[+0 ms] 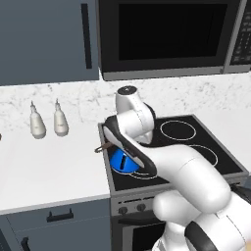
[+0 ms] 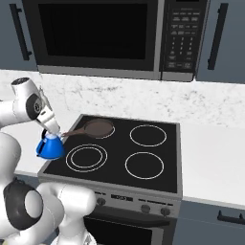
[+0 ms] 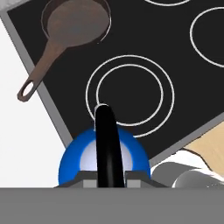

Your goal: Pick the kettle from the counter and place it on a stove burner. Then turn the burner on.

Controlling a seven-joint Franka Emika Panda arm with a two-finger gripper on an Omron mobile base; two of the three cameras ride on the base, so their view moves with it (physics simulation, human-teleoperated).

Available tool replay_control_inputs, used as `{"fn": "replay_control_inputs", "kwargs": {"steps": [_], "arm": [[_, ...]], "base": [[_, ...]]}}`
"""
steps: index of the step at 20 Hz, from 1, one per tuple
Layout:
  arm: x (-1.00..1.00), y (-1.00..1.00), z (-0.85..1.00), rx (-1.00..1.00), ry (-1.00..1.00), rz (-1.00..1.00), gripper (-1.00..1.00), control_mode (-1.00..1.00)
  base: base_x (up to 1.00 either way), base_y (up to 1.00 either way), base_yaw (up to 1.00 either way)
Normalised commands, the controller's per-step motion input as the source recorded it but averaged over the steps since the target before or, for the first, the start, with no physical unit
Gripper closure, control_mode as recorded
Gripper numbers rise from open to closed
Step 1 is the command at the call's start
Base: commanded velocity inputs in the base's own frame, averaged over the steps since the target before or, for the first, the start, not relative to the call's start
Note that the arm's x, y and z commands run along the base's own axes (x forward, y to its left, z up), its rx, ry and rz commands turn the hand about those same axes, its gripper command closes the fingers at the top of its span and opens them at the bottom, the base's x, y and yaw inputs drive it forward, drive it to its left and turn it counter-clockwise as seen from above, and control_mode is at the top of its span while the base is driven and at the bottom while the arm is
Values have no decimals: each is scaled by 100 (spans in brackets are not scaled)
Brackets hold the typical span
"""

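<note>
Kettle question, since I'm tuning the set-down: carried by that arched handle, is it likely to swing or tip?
The kettle hangs from a thin arched handle in the shut end effector, so it may pivot a little. Its cone shape looks bottom-wide, so it should probably sit steady on the burner. It looks rigid.

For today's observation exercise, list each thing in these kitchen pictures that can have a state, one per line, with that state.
kettle: held up by its black handle, beside the double ring, not yet set on it.
gripper: shut on the kettle's handle.
stove burner: white rings, not glowing, bare.
frying pan: resting on the rear left ring.
two bottles: upright on the counter.
microwave: door closed.
</note>
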Motion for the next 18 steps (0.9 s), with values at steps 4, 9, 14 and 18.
{"fn": "replay_control_inputs", "kwargs": {"steps": [4,9,14,18], "arm": [[-4,-60,6,0,0,-8,100,-100],[0,-50,1,0,0,-7,100,-100],[21,-44,0,0,0,-8,100,-100],[44,-36,0,0,0,-6,100,-100]], "base": [[0,0,0],[0,0,0],[0,0,0],[0,0,0]]}}
